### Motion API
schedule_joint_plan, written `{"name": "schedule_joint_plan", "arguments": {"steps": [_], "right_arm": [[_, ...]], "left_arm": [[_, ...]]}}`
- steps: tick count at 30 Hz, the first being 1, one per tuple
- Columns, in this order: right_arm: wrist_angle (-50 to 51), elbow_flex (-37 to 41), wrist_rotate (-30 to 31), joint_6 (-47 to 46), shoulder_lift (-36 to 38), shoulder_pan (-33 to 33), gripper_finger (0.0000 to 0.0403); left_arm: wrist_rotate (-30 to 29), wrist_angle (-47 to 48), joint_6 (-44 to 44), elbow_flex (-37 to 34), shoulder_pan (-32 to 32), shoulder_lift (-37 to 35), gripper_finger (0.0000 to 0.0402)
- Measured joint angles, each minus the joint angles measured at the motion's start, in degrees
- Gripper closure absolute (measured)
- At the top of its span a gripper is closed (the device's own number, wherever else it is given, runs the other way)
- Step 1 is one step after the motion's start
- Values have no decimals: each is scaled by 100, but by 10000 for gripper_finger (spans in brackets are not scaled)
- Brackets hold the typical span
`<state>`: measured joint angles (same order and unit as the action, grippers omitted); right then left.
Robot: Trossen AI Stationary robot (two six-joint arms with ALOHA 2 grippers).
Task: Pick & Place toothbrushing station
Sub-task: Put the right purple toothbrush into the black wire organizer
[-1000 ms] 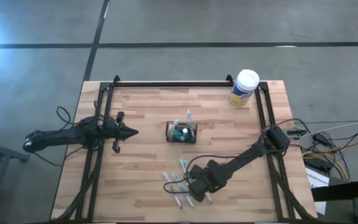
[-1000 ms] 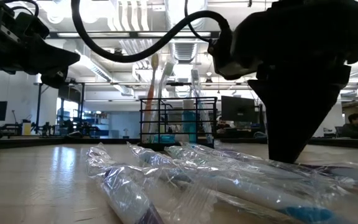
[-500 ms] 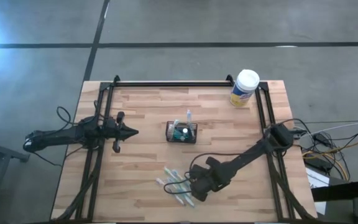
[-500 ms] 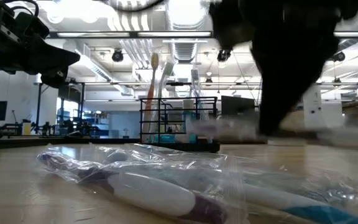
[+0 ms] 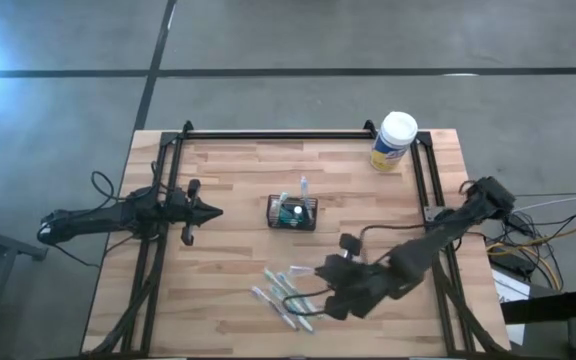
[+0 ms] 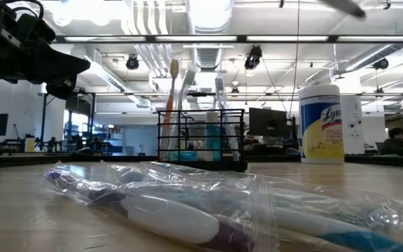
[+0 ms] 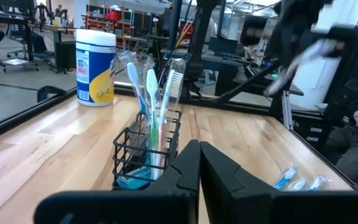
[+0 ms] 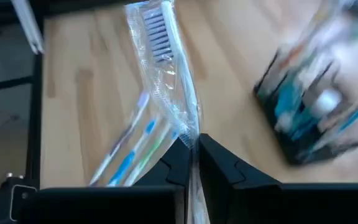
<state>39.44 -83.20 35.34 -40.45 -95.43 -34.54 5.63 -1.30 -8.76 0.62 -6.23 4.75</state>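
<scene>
Beside the right gripper point(image 5: 320, 300), wrapped toothbrushes point(image 5: 280, 295) scattered on the table point(image 5: 228, 200). Pinched between its closed fingers, one wrapped toothbrush point(image 8: 166, 87). Ahead, unobstructed: the toothbrushing station point(image 5: 293, 212); farther off, the canister point(image 5: 394, 141).

Both arms are dark, almost black throughout, built of slim jointed segments with bulkier housings at the joints, and each trails a loose black cable that loops beside it (the left arm's cable curls near its base, the right arm's arcs over its forearm). The left gripper point(image 7: 199, 163) ends in two matte black fingers point(image 7: 182, 171) that taper to wedge-shaped tips above a broad, flat black body. The right gripper point(image 8: 192, 155) has the same pair of angular black fingers point(image 8: 219, 163), smooth-faced and chamfered, with no markings or screws that can be made out.
</scene>
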Motion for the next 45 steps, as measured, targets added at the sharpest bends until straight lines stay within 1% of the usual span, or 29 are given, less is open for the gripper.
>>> {"name": "schedule_joint_plan", "arguments": {"steps": [3,7,12,18,20,27,33,38,45], "right_arm": [[-139,32,229,675,382,-118,385],[-812,229,193,1748,864,-125,385],[-1884,776,-266,2777,1559,-35,386],[-3148,1867,-610,3504,2512,-31,386],[-3606,2324,-720,3689,2826,-31,386],[-5240,4047,-731,4144,4008,-30,386],[-6523,5346,-727,4550,4681,-27,386],[-7222,6053,-699,4699,4967,129,386],[-7898,6669,-744,4810,4991,294,386]], "left_arm": [[-16,2,-1,0,-1,0,392],[-25,-4,-1,0,1,0,392],[-39,-12,-6,0,-1,0,392],[-70,-15,-21,0,-1,-2,392],[-75,-17,-21,0,-5,0,392],[-77,-46,-16,-2,-3,0,392],[-75,-254,-12,-2,-3,-2,392],[-75,-382,18,-2,-3,-2,392],[-75,-422,150,-2,-3,0,392]]}}
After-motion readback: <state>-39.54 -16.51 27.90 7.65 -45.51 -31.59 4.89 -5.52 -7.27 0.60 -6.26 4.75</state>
